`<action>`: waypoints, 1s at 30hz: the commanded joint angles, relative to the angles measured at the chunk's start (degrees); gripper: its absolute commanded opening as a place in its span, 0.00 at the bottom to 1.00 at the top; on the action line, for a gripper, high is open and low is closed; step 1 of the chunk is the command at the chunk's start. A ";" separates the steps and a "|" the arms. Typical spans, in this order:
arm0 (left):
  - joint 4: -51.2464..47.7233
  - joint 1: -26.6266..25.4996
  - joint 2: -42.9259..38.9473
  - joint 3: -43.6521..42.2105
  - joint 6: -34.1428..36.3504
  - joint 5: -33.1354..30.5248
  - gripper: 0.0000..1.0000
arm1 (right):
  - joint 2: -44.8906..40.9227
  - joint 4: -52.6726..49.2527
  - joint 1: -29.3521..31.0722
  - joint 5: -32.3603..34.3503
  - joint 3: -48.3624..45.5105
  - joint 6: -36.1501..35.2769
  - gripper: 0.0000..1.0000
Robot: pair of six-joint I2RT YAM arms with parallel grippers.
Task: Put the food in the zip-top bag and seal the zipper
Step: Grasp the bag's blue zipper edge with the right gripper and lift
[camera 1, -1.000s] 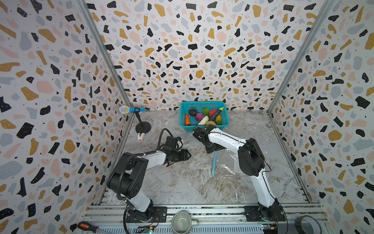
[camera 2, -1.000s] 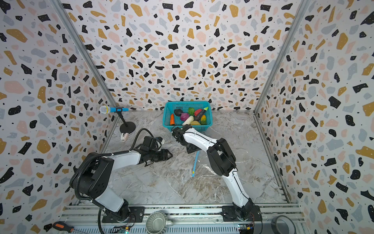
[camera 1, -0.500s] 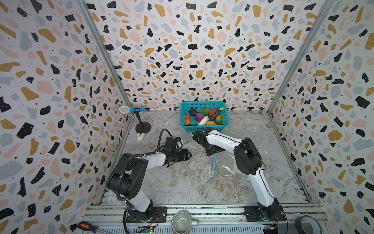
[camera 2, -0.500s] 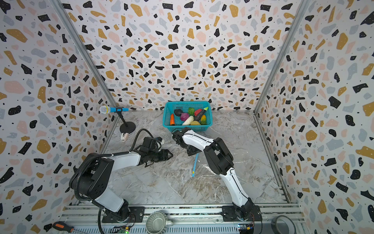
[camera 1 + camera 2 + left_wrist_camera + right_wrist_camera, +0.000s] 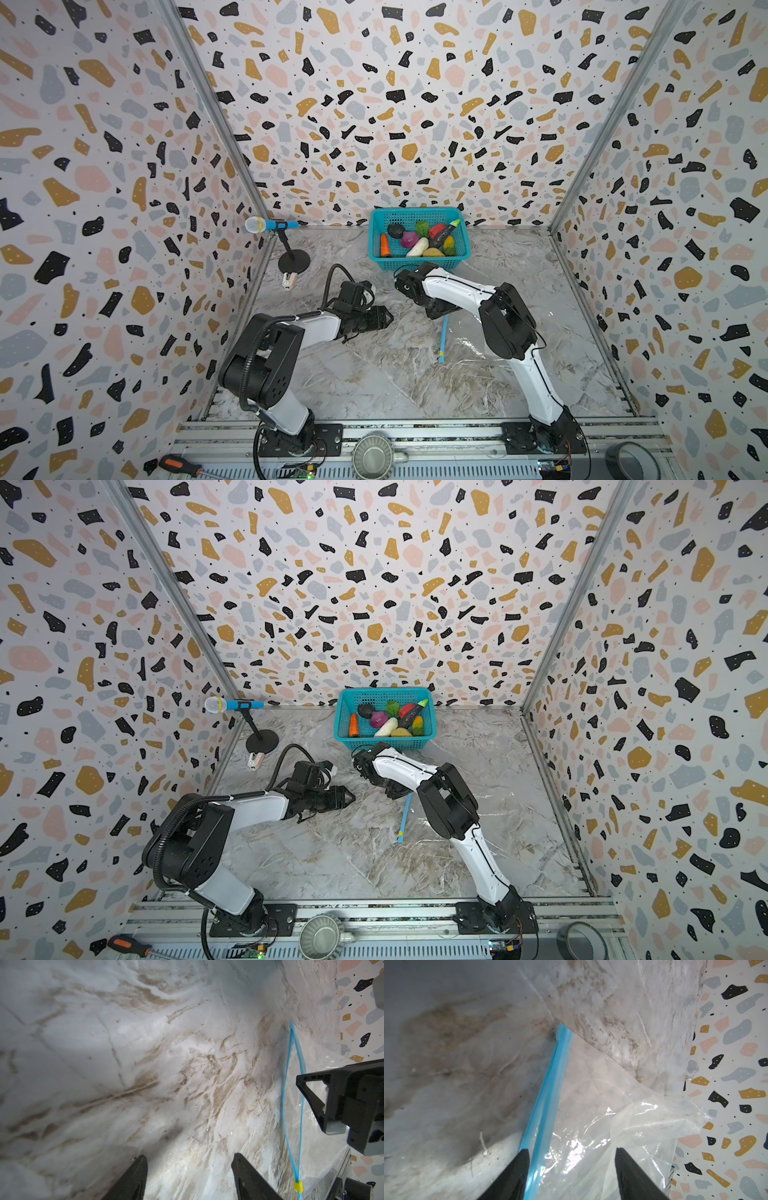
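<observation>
Zipper (image 5: 550, 1088) of the zip-top bag (image 5: 623, 1126) runs lengthwise away from the basket (image 5: 415, 218), with its yellow slider (image 5: 298, 1186) at the end farther from the basket. The right gripper (image 5: 572, 1151) is nearer, over the basket-side end. Its jaws are apart and clamp nothing, one fingertip just beside the strip. The left gripper (image 5: 189, 1156), also spread and empty, faces the strip broadside. Food (image 5: 417, 246) sits in the basket. No writing is readable.
</observation>
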 commanded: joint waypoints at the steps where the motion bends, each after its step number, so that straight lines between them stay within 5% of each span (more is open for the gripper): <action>1: 1.16 0.29 0.07 -1.25 -0.27 0.74 0.68 | 0.86 -2.56 0.43 2.50 -1.09 1.43 0.60; 13: 1.33 0.35 -0.28 -1.92 -0.27 0.87 0.68 | 1.70 -2.70 0.80 5.04 -5.17 2.90 0.59; 30: 1.60 0.30 -0.27 -1.84 -0.79 0.91 0.67 | -2.36 -2.64 1.40 7.03 -9.26 4.25 0.12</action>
